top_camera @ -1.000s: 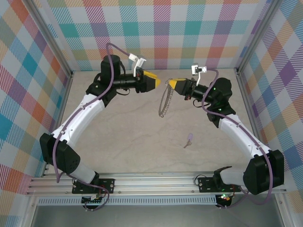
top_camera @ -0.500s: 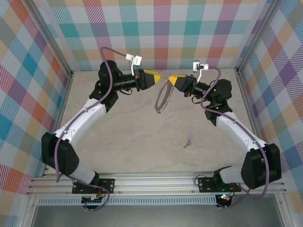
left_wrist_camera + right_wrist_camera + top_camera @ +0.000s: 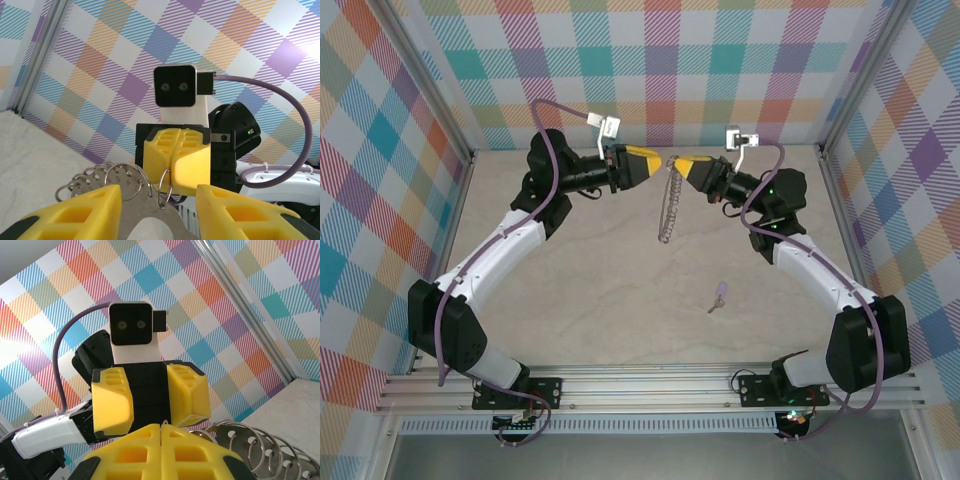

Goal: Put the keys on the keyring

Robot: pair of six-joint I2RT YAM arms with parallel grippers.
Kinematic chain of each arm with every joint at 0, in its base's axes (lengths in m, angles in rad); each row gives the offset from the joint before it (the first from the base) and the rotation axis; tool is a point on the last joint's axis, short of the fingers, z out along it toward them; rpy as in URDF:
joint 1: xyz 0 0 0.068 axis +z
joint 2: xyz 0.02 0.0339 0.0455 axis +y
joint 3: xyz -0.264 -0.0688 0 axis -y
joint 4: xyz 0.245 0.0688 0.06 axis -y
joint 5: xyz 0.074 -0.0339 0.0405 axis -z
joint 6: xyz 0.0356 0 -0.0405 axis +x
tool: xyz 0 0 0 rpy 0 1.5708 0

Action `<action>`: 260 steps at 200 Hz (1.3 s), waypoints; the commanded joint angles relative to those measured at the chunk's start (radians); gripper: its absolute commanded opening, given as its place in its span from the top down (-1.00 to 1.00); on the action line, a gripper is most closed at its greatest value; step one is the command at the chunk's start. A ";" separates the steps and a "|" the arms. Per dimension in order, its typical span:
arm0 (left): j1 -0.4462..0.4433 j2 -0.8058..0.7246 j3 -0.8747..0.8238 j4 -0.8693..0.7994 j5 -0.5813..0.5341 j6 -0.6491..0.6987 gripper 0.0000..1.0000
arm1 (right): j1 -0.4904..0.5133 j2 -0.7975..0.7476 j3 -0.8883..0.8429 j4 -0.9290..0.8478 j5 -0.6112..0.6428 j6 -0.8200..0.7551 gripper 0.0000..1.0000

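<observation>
Handover step, far centre: keyring (image 3: 668, 210) hangs clamped in right gripper (image 3: 677, 164); left gripper (image 3: 653, 164) fingers apart, just short of its top. The key (image 3: 720, 295) lies nearer, untouched. Next I'd close left, free right.

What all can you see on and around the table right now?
keyring: one, silver hoop fringed with small rings, hanging over the far middle of the table
key: one, lilac head and silvery blade, lying on the table toward the right arm
table: one, beige, under both arms
walls: three, multicoloured checks, left, back and right
left arm: one, white and black, reaching in from the left
right arm: one, white and black, reaching in from the right
left fingers: two, yellow, apart, the keyring's rim just beyond their tips
right fingers: two, yellow, shut on the keyring's top
</observation>
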 commanded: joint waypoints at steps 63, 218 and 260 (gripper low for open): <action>-0.038 -0.003 0.009 0.024 0.030 0.022 0.19 | 0.013 0.006 0.029 0.092 -0.002 0.025 1.00; -0.053 0.014 0.020 0.026 0.030 0.027 0.54 | 0.017 0.011 0.024 0.089 0.000 0.027 1.00; -0.056 0.014 0.021 0.031 0.029 0.025 0.65 | 0.016 0.012 0.026 0.086 0.000 0.027 1.00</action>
